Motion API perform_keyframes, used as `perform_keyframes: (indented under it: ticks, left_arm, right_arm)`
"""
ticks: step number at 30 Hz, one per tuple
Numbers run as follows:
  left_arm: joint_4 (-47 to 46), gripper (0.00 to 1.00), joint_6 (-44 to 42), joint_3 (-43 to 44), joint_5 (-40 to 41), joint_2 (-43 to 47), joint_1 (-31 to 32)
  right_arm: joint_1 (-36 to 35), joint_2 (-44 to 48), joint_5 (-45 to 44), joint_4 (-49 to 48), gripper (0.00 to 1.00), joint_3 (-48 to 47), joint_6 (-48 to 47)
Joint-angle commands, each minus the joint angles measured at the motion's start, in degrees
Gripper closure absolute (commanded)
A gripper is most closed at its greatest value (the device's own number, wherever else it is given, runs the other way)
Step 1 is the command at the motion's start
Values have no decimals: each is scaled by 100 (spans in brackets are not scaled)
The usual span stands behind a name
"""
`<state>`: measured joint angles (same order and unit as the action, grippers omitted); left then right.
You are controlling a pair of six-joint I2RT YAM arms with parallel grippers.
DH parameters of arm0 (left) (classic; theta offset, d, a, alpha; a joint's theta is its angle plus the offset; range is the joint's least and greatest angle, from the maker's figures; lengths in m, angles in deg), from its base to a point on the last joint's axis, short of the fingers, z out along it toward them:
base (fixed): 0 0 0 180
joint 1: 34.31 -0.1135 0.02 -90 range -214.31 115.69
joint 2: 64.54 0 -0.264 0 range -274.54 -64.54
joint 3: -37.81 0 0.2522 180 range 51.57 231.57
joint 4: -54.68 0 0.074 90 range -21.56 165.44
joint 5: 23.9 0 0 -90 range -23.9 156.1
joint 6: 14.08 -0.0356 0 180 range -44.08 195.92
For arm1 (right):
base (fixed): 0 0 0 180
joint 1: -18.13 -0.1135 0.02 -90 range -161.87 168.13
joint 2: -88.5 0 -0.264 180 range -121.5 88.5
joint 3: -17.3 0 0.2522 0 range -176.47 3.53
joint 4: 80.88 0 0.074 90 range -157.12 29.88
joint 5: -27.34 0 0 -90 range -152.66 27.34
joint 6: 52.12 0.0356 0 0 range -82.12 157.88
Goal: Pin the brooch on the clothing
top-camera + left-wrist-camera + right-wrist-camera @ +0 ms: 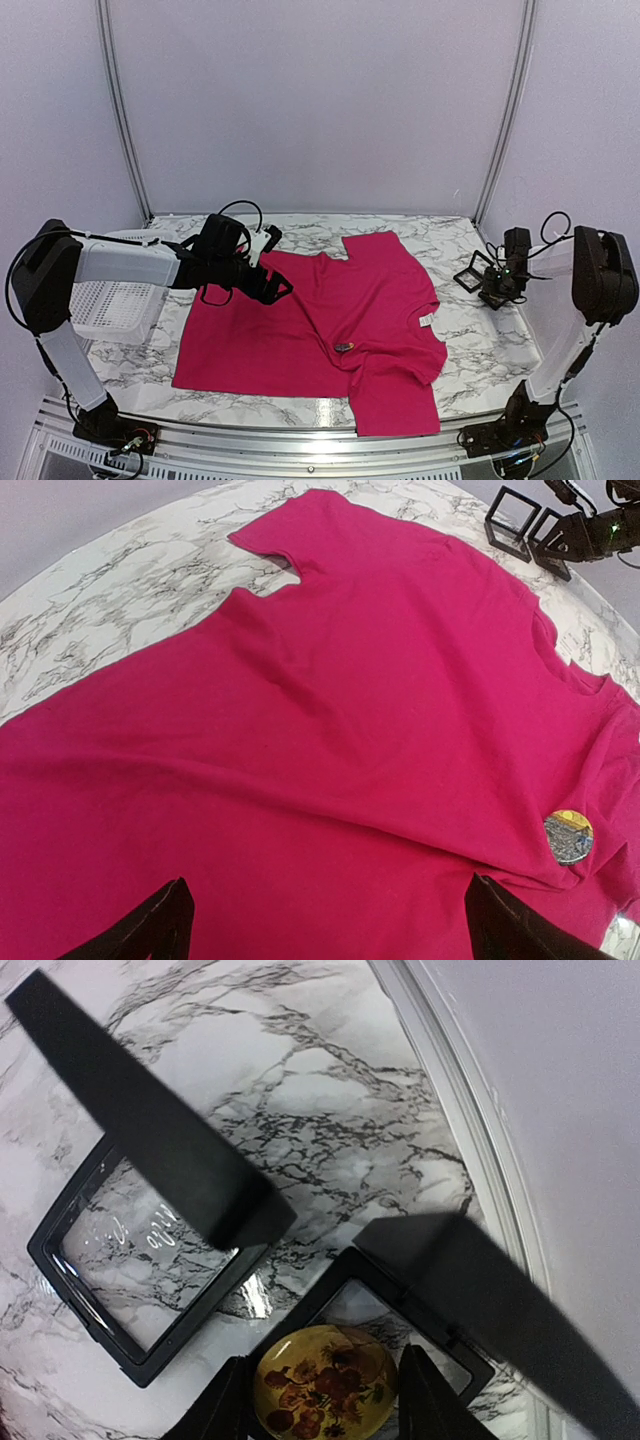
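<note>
Right, starting on your left: a white basket (pixel 108 305) sits at the table's (pixel 480 352) left edge, and your left arm reaches past it, out over the cloth. Your left gripper (pixel 278 289) is spread wide with nothing in it. On the left wrist view both fingers (pixel 150 932) frame bare fabric at the bottom corners.

Centre table now. The shirt (pixel 300 325) lies flat on the marble, crimson-pink, with one sleeve pointing to the far side and its lower corner hanging close to the near edge. A round brooch (pixel 568 837) rests on the fabric near the neckline, right of your left gripper, and its face shows a small picture. Just beyond it, the white label (pixel 427 319) shows at the collar.

Over to your right: a black case (pixel 140 1270) lies open on the marble, well clear of the shirt. Your right gripper (pixel 492 288) is down over it. On the right wrist view a sunflower brooch (pixel 325 1378), yellow and round, sits between the two fingertips above the case's second frame. Its edges look to meet both fingers, but you cannot tell whether it is pinched or lying loose.
</note>
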<state>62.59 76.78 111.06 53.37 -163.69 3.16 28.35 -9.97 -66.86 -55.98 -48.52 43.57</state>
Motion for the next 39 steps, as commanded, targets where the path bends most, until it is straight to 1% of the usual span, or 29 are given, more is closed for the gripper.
perform_keyframes:
  ticks: [1,2,8,22,26,28,30,34,37,39]
  left_arm:
    - [-79,3,-59,-60,-107,174,14]
    - [-79,3,-60,-53,-113,175,14]
    - [-72,3,-217,-60,-142,167,14]
    - [-90,3,-259,-59,-232,177,14]
    - [-240,3,-479,-95,-366,227,21]
    - [-397,4,-916,-116,-518,247,65]
    - [-535,4,-1721,-114,-543,237,234]
    - [-630,4,-3321,136,-438,-47,673]
    - [-969,5,-4030,295,-761,-276,910]
    - [-1332,6,-4468,257,-1146,-335,1022]
  right_arm:
    - [-61,-68,-182,184,63,35,-69]
    - [-68,-26,-189,191,67,31,-68]
    - [-97,212,-44,296,77,-36,-77]
    - [-149,551,217,445,78,-66,-77]
    - [-322,645,281,553,77,-106,-95]
    - [-458,738,335,637,77,-116,-97]
    - [-661,868,360,740,77,-112,-95]
    - [-994,1248,800,892,77,-21,-9]
    - [-1594,1580,1007,969,77,72,73]
    - [-2021,1783,1244,978,77,72,98]
